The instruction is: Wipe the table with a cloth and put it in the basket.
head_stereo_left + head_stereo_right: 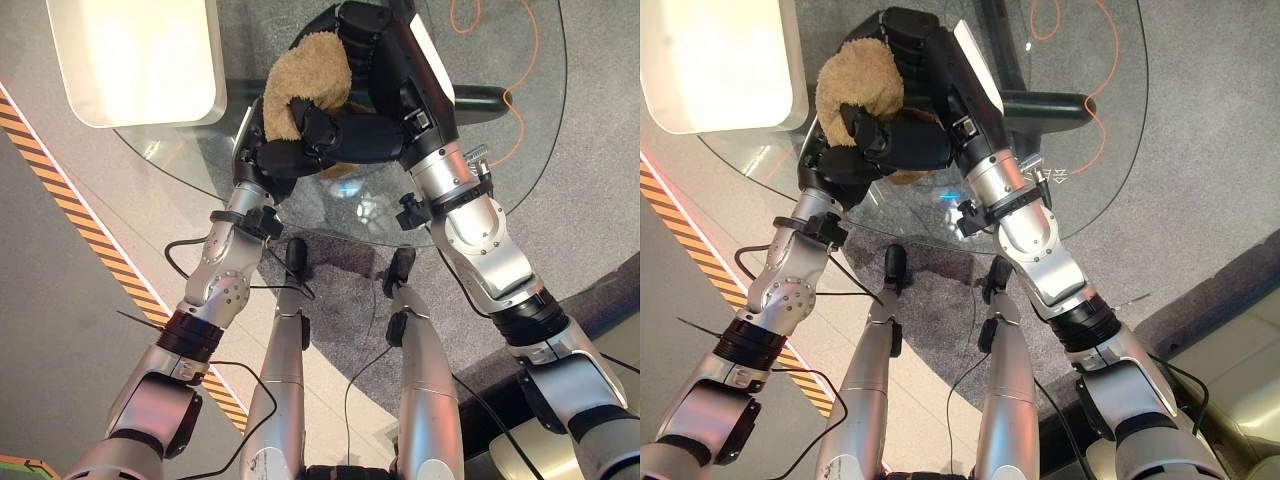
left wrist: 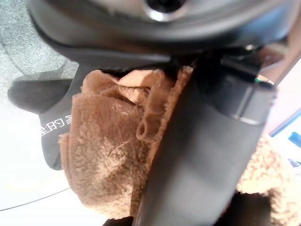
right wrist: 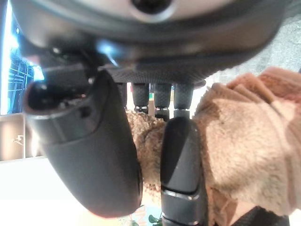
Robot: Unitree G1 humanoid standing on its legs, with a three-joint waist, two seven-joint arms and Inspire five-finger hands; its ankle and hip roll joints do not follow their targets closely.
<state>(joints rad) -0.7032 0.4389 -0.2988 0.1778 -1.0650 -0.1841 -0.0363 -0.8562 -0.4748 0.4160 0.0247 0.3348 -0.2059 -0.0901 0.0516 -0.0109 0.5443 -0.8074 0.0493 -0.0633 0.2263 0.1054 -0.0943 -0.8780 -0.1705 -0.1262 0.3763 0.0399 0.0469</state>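
Glass table (image 1: 520,150) over grey carpet (image 1: 600,200), right hand clamped on brown cloth (image 1: 305,75).

White tray (image 1: 140,60) crowds table (image 1: 520,130) far-left; glass to right bare, open for robot hand.

Fuzzy tan cloth (image 1: 305,78); smooth glossy glass table (image 1: 500,150).
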